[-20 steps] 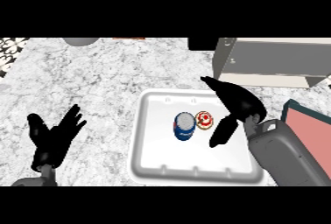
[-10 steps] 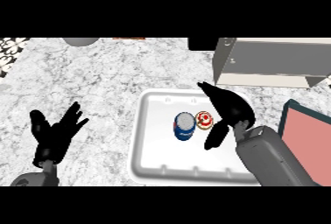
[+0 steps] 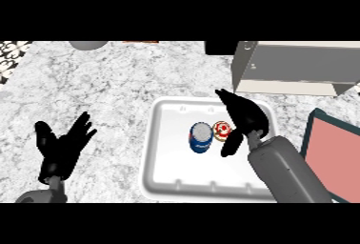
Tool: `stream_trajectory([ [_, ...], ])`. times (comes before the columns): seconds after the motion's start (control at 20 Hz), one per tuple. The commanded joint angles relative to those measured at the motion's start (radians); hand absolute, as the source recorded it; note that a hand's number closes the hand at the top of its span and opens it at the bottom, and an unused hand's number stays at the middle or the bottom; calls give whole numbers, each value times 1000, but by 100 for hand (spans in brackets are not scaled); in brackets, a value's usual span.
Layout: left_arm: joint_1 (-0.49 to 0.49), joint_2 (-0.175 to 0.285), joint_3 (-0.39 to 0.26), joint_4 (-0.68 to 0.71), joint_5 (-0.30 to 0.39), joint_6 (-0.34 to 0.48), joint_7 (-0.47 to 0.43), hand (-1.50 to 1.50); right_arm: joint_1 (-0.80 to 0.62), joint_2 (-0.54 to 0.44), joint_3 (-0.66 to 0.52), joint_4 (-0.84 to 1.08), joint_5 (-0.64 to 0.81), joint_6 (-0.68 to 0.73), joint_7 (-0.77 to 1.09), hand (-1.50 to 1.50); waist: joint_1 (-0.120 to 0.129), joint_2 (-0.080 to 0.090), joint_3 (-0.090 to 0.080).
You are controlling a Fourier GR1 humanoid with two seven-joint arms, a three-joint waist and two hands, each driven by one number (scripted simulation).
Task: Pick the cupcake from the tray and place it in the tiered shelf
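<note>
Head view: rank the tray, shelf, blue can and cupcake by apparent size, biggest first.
1. tray
2. tiered shelf, cut off by the picture's edge, so its rank against the tray is unsure
3. blue can
4. cupcake, with the right hand overlapping its edge

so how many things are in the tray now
2: a blue can at the tray's middle; the cupcake just right of it, by the right hand, which could hide more.

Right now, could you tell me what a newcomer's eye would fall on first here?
The white tray in the middle draws the eye, with a blue can and a red-and-white cupcake side by side in it. The right hand hangs open over the tray's right part, beside the cupcake. The tiered shelf stands at upper right; the left hand rests open at left.
</note>
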Motion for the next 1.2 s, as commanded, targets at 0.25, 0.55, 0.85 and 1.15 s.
stream_trajectory([
  [0.25,-17,-54,-7,52,-50,30,7,0,3,43,-62,139,74,-84,-170,-150,-2,4,-5],
  [0.55,-32,5,66,90,-6,-52,-12,0,4,96,-55,202,117,-112,-225,-150,-4,4,-5],
  [0.85,-22,-5,51,23,1,-38,58,0,39,100,58,217,145,-14,-316,150,-5,2,-5],
  [1.15,-27,-14,71,120,-29,-48,-48,0,72,118,32,108,143,-32,-363,150,-9,2,-5],
])
